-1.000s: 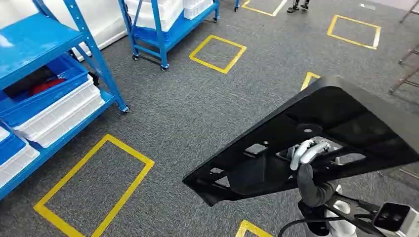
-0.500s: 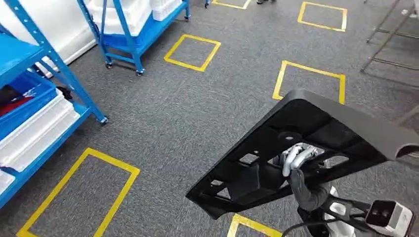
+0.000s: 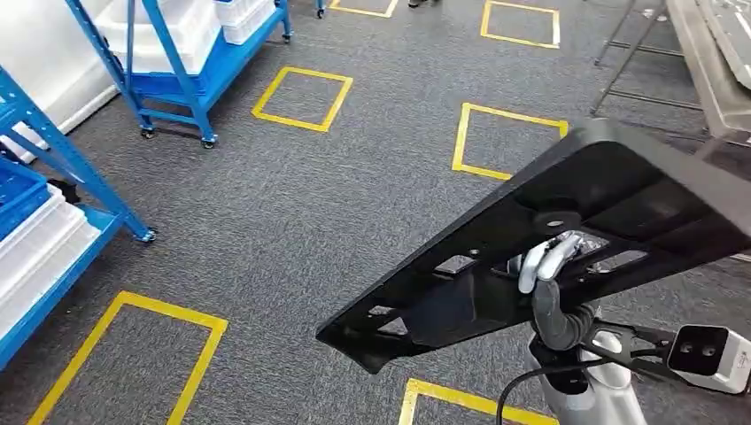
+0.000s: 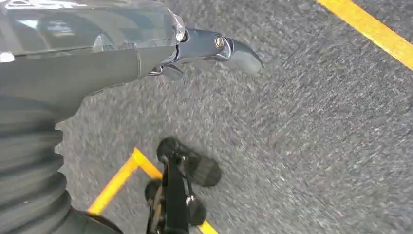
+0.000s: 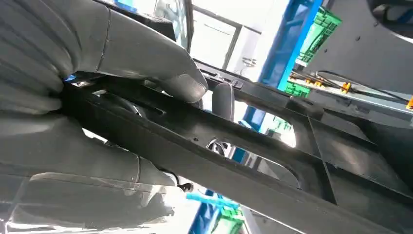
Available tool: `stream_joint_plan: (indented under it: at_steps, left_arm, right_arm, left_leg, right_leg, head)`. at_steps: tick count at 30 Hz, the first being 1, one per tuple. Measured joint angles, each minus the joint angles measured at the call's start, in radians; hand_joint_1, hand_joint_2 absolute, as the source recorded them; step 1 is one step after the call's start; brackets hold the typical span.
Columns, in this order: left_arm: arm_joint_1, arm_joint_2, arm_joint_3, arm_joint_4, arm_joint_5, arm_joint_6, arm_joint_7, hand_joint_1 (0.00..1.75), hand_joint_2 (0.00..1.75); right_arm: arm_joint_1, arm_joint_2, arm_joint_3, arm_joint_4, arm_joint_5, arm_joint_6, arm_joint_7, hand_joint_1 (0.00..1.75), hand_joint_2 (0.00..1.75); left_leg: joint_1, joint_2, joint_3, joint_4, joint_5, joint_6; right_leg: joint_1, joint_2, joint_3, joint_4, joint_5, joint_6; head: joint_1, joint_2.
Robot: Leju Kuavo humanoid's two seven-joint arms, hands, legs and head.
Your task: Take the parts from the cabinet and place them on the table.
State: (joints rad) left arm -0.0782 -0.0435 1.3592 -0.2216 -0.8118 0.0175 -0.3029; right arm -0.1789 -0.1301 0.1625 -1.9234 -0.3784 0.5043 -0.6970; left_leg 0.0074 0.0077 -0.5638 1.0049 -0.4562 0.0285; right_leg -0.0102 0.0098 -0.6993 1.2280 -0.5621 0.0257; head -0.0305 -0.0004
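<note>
A large flat black plastic part (image 3: 620,204) with ribs and cut-outs is held up over the grey carpet in the head view. My right hand (image 3: 545,261) grips it from below through one of its openings. Close up in the right wrist view, the thumb and fingers of my right hand (image 5: 122,48) clamp a rib of the part (image 5: 272,161). My left hand (image 4: 97,48) hangs over the carpet with a finger stretched out and nothing in it. The blue cabinet (image 3: 53,150) with white bins stands at the left. A metal table (image 3: 708,71) shows at the upper right.
A second blue rack on wheels (image 3: 177,80) stands at the back left. Yellow tape squares (image 3: 301,97) mark the carpet. Thin metal table legs (image 3: 629,53) reach the floor at the upper right. The floor between the racks and the table is open.
The whole picture has slid left as the camera turned right: the blue cabinet has drawn to the left edge and the metal table has come in. My right hand still holds the black part.
</note>
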Motion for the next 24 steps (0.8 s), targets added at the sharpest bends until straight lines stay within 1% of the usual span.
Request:
stream_joint_plan:
  at_steps: [1, 2, 3, 4, 5, 6, 7, 8, 10, 11, 12, 13, 14, 15, 16, 17, 18, 19, 20, 21, 22, 23, 24]
  left_arm:
    - [0.002, 0.002, 0.000, 0.000, -0.001, 0.001, 0.000, 0.00, 1.75]
    - [0.002, 0.006, 0.000, 0.000, -0.002, 0.001, 0.000, 0.00, 1.75]
    - [0.002, 0.009, 0.000, 0.000, -0.002, 0.001, 0.000, 0.00, 1.75]
    - [0.001, 0.010, 0.001, 0.000, -0.002, 0.000, 0.000, 0.00, 1.75]
    - [0.000, 0.011, 0.000, 0.000, -0.003, -0.002, 0.000, 0.00, 1.75]
    - [0.000, 0.013, 0.000, 0.000, -0.003, -0.003, -0.002, 0.00, 1.75]
    - [0.001, 0.014, 0.001, 0.000, -0.003, -0.006, -0.005, 0.00, 1.75]
    - [0.001, 0.017, 0.001, 0.000, -0.005, -0.008, -0.009, 0.00, 1.75]
    - [0.001, 0.020, 0.001, 0.000, -0.008, -0.014, -0.017, 0.00, 1.75]
    - [-0.001, 0.021, 0.001, 0.000, -0.008, -0.018, -0.019, 0.00, 1.75]
    - [-0.002, 0.024, 0.000, 0.000, -0.008, -0.022, -0.021, 0.00, 1.75]
    - [-0.001, 0.029, 0.000, 0.000, -0.010, -0.024, -0.022, 0.00, 1.75]
    - [0.000, 0.033, 0.000, -0.001, -0.011, -0.023, -0.022, 0.00, 1.75]
    - [0.004, 0.035, 0.000, -0.001, -0.011, -0.021, -0.022, 0.00, 1.75]
    - [0.006, 0.042, 0.001, -0.002, -0.009, -0.019, -0.022, 0.00, 1.75]
    - [0.009, 0.042, 0.001, -0.002, -0.007, -0.020, -0.022, 0.00, 1.75]
    - [0.009, 0.043, 0.001, -0.002, -0.006, -0.020, -0.022, 0.00, 1.75]
    - [0.009, 0.044, 0.001, -0.002, -0.006, -0.020, -0.022, 0.00, 1.75]
    - [0.008, 0.045, 0.001, -0.002, -0.006, -0.020, -0.022, 0.00, 1.75]
    - [0.008, 0.048, 0.001, -0.002, -0.005, -0.020, -0.022, 0.00, 1.75]
    - [0.009, 0.048, 0.001, -0.002, -0.005, -0.019, -0.022, 0.00, 1.75]
    - [0.008, 0.048, 0.001, -0.002, -0.005, -0.016, -0.023, 0.00, 1.75]
    - [0.009, 0.050, 0.001, -0.002, -0.004, -0.009, -0.023, 0.00, 1.75]
  right_arm:
    - [-0.002, 0.000, 0.002, -0.002, 0.000, -0.001, 0.000, 1.75, 1.75]
    - [-0.005, 0.000, 0.003, -0.003, -0.002, -0.002, 0.000, 1.75, 1.75]
    - [-0.009, 0.000, 0.005, -0.005, -0.002, -0.002, 0.000, 1.75, 1.75]
    - [-0.016, 0.000, 0.006, -0.006, -0.005, -0.003, 0.000, 1.75, 1.75]
    - [-0.022, 0.000, 0.008, -0.010, -0.009, -0.006, 0.000, 1.75, 1.75]
    - [-0.029, -0.002, 0.009, -0.015, -0.014, -0.009, 0.000, 1.75, 1.75]
    - [-0.036, -0.003, 0.012, -0.020, -0.020, -0.017, 0.000, 1.75, 1.75]
    - [-0.037, -0.003, 0.014, -0.023, -0.024, -0.025, 0.000, 1.75, 1.75]
    - [-0.034, -0.005, 0.015, -0.027, -0.030, -0.037, -0.001, 1.75, 1.75]
    - [-0.034, -0.006, 0.016, -0.027, -0.032, -0.040, -0.001, 1.75, 1.75]
    - [-0.031, -0.005, 0.018, -0.028, -0.035, -0.041, -0.001, 1.75, 1.75]
    - [-0.032, -0.005, 0.021, -0.029, -0.039, -0.041, -0.002, 1.75, 1.75]
    - [-0.032, -0.005, 0.023, -0.028, -0.044, -0.038, -0.001, 1.75, 1.75]
    - [-0.026, -0.001, 0.024, -0.028, -0.049, -0.033, -0.001, 1.75, 1.75]
    - [-0.021, 0.000, 0.024, -0.027, -0.052, -0.030, -0.001, 1.75, 1.75]
    - [-0.017, 0.000, 0.024, -0.026, -0.055, -0.028, -0.001, 1.75, 1.75]
    - [-0.013, 0.000, 0.024, -0.026, -0.056, -0.024, -0.001, 1.75, 1.75]
    - [-0.011, 0.001, 0.024, -0.026, -0.057, -0.020, -0.001, 1.75, 1.75]
    - [-0.011, 0.001, 0.024, -0.026, -0.057, -0.020, -0.001, 1.75, 1.75]
    - [-0.011, 0.002, 0.024, -0.026, -0.057, -0.019, -0.001, 1.75, 1.75]
    - [-0.011, 0.003, 0.024, -0.026, -0.057, -0.018, -0.001, 1.75, 1.75]
    - [-0.011, 0.004, 0.025, -0.026, -0.057, -0.015, -0.001, 1.75, 1.75]
    - [-0.009, 0.005, 0.025, -0.026, -0.057, -0.002, 0.000, 1.75, 1.75]
  left_leg:
    - [-0.001, 0.010, -0.001, 0.000, -0.001, 0.001]
    - [-0.002, 0.021, -0.001, 0.000, -0.001, 0.001]
    - [-0.003, 0.029, 0.000, 0.000, -0.002, 0.000]
    - [-0.004, 0.041, 0.002, 0.000, -0.004, -0.001]
    - [-0.005, 0.049, 0.005, 0.000, -0.006, -0.003]
    - [-0.006, 0.056, 0.009, 0.000, -0.008, -0.005]
    - [-0.011, 0.065, 0.010, 0.002, -0.012, -0.011]
    - [-0.011, 0.069, 0.010, 0.001, -0.012, -0.017]
    - [-0.009, 0.088, 0.015, -0.002, -0.015, -0.025]
    - [-0.009, 0.098, 0.020, -0.005, -0.016, -0.031]
    - [-0.007, 0.080, 0.018, 0.004, -0.025, -0.040]
    - [-0.003, 0.038, 0.009, 0.033, -0.045, -0.043]
    - [-0.003, 0.012, -0.024, 0.106, -0.088, -0.044]
    - [-0.003, 0.002, -0.066, 0.191, -0.126, -0.047]
    - [-0.003, 0.000, -0.104, 0.266, -0.153, -0.049]
    - [-0.003, 0.000, -0.132, 0.314, -0.161, -0.050]
    - [-0.002, 0.000, -0.135, 0.310, -0.142, -0.051]
    - [-0.001, -0.001, -0.116, 0.260, -0.103, -0.051]
    - [0.002, -0.005, -0.076, 0.167, -0.050, -0.052]
    - [0.007, -0.022, -0.035, 0.076, -0.005, -0.054]
    - [0.014, -0.063, -0.014, 0.027, -0.004, -0.054]
    - [0.012, -0.067, -0.007, 0.015, -0.010, -0.047]
    - [0.011, -0.059, -0.011, 0.018, -0.010, -0.042]
  right_leg:
    - [-0.002, -0.001, -0.035, 0.068, -0.023, 0.003]
    - [-0.004, -0.002, -0.053, 0.102, -0.024, 0.004]
    - [-0.004, -0.004, -0.047, 0.087, -0.004, 0.003]
    - [-0.003, -0.009, -0.012, 0.017, 0.038, 0.000]
    - [-0.002, -0.019, 0.036, -0.073, 0.080, -0.005]
    - [0.003, -0.051, 0.090, -0.169, 0.114, -0.014]
    - [0.016, -0.088, 0.110, -0.212, 0.102, -0.023]
    - [0.018, -0.073, 0.108, -0.214, 0.109, -0.028]
    - [0.022, -0.054, 0.103, -0.213, 0.108, -0.035]
    - [0.022, -0.043, 0.106, -0.221, 0.112, -0.041]
    - [0.008, -0.034, 0.117, -0.235, 0.121, -0.046]
    - [0.009, -0.028, 0.121, -0.240, 0.124, -0.052]
    - [0.010, -0.019, 0.121, -0.240, 0.124, -0.055]
    - [0.010, -0.007, 0.120, -0.239, 0.124, -0.056]
    - [0.010, 0.004, 0.120, -0.239, 0.123, -0.057]
    - [0.010, 0.016, 0.120, -0.237, 0.123, -0.057]
    - [0.009, 0.028, 0.120, -0.235, 0.122, -0.056]
    - [0.008, 0.039, 0.121, -0.233, 0.120, -0.055]
    - [0.007, 0.053, 0.122, -0.228, 0.117, -0.051]
    - [0.005, 0.064, 0.122, -0.223, 0.114, -0.047]
    - [0.006, 0.072, 0.118, -0.216, 0.110, -0.042]
    - [0.009, 0.086, 0.109, -0.206, 0.106, -0.036]
    - [0.007, 0.092, 0.105, -0.208, 0.110, -0.029]
  head:
    - [0.000, 0.000]
    - [0.000, 0.000]
    - [0.000, 0.000]
    - [0.000, 0.000]
    - [0.000, 0.000]
    - [0.000, 0.000]
    - [0.000, 0.000]
    - [0.000, 0.000]
    - [0.000, 0.000]
    - [0.000, 0.000]
    - [0.000, 0.000]
    - [0.000, 0.000]
    - [0.000, 0.000]
    - [0.000, 0.000]
    - [0.000, 0.000]
    - [0.000, 0.000]
    - [0.000, 0.000]
    - [0.000, 0.000]
    - [0.000, 0.000]
    - [0.000, 0.000]
    - [0.000, 0.000]
    - [0.000, 0.000]
    - [0.000, 0.000]
